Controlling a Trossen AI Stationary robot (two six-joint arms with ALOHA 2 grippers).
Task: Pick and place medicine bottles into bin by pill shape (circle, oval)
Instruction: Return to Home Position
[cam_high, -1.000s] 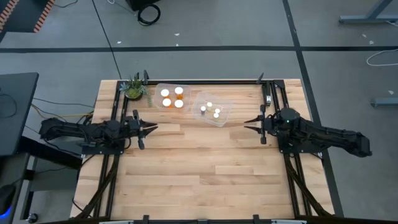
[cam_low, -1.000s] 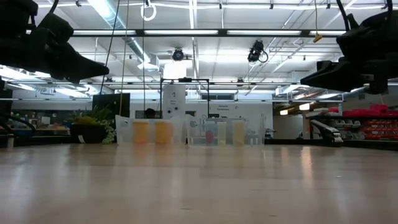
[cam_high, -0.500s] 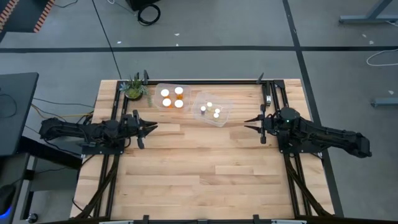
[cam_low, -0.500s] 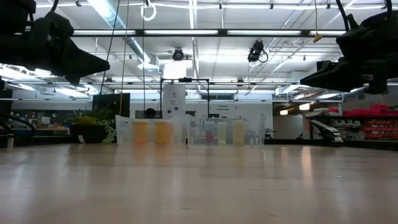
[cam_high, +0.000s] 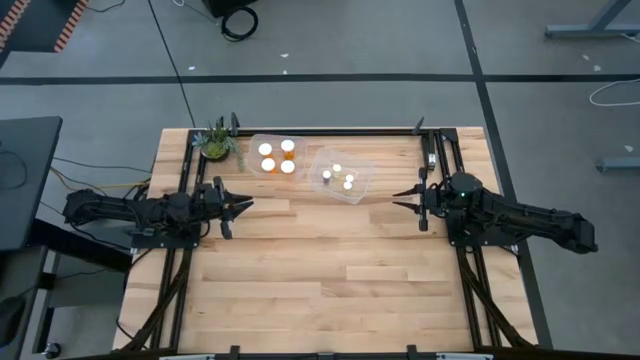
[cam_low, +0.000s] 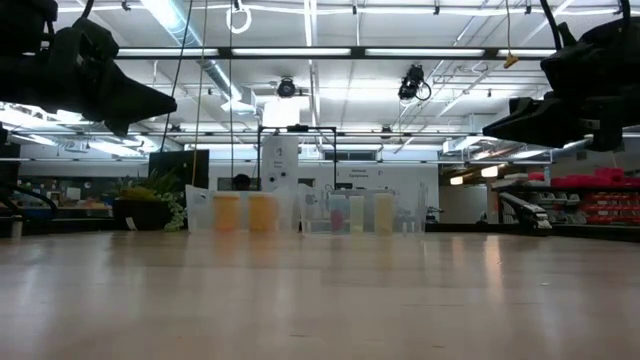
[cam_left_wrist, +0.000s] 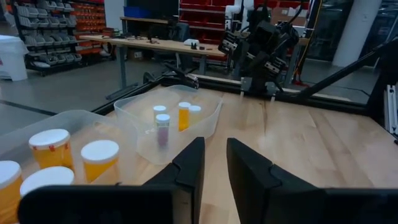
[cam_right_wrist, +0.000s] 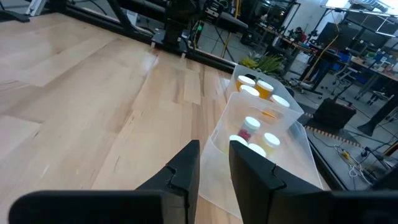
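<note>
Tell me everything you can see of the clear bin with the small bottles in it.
The clear bin is a round-cornered tub of see-through plastic, open-topped, flat on the wooden table toward its far edge, turned askew. Four small white-capped bottles stand upright inside. The bin of big bottles sits close beside it; contact unclear.

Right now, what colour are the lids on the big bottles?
White. The lids sit on the orange big bottles, and the left wrist view shows them best.
</note>
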